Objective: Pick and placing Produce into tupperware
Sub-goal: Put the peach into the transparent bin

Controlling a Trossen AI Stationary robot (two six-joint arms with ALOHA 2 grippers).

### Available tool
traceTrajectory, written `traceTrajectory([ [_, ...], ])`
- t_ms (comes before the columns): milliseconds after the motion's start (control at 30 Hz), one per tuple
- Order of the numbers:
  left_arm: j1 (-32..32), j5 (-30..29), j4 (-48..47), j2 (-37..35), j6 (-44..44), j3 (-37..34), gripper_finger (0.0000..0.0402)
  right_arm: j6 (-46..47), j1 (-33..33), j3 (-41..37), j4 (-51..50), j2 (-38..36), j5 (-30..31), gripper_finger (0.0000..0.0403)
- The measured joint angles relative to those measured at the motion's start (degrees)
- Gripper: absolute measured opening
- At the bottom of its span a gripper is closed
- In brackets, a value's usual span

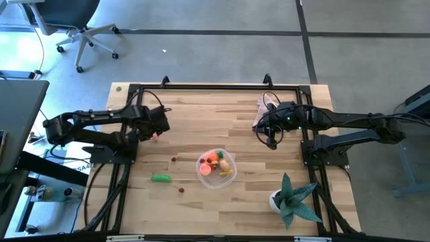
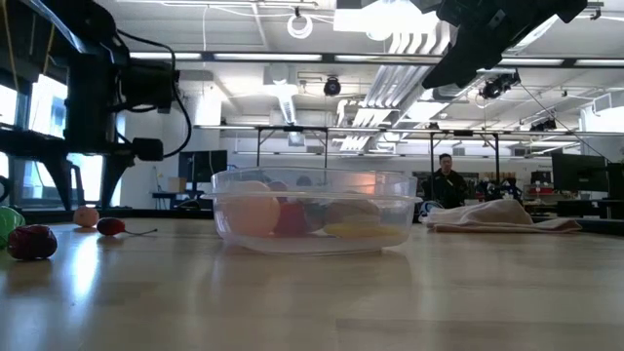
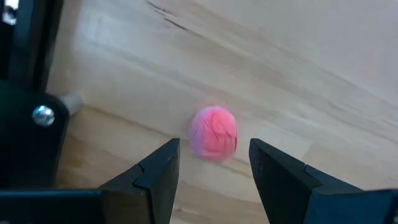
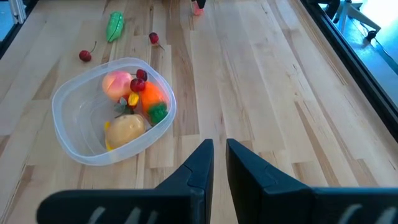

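The clear tupperware [image 1: 216, 168] stands on the table's middle near side and holds a peach ball [image 4: 118, 82], an orange carrot [image 4: 151, 94], a tan ball [image 4: 126, 129] and red berries. A pink ball [image 3: 213, 132] lies on the wood at the left. My left gripper [image 3: 214, 152] points down over it, open, one finger on each side and clear of it. A green pod [image 1: 161, 178] and two red berries [image 1: 173, 160] [image 1: 181, 190] lie loose left of the tupperware. My right gripper [image 4: 216, 149] hangs shut and empty above the table's far right [image 1: 271, 136].
A pink cloth [image 1: 262, 111] lies at the far right beside my right arm. A teal spiky plant in a white pot [image 1: 292, 198] stands near the right front corner. A black frame [image 1: 215, 86] runs along the table's edges. Bare wood lies between the pink ball and the tupperware.
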Motion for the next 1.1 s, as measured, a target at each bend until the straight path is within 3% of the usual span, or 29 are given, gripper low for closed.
traceTrajectory([
  [267,2.23,0.9,3.46,0.03,6.87,-2.19,0.0184,0.0,0.01,0.0,0.02,0.0,-0.01,0.0032],
  [1100,2.19,1.07,6.66,2.24,10.13,-4.38,0.0184,0.0,0.0,-0.01,0.02,0.0,-0.02,0.0032],
])
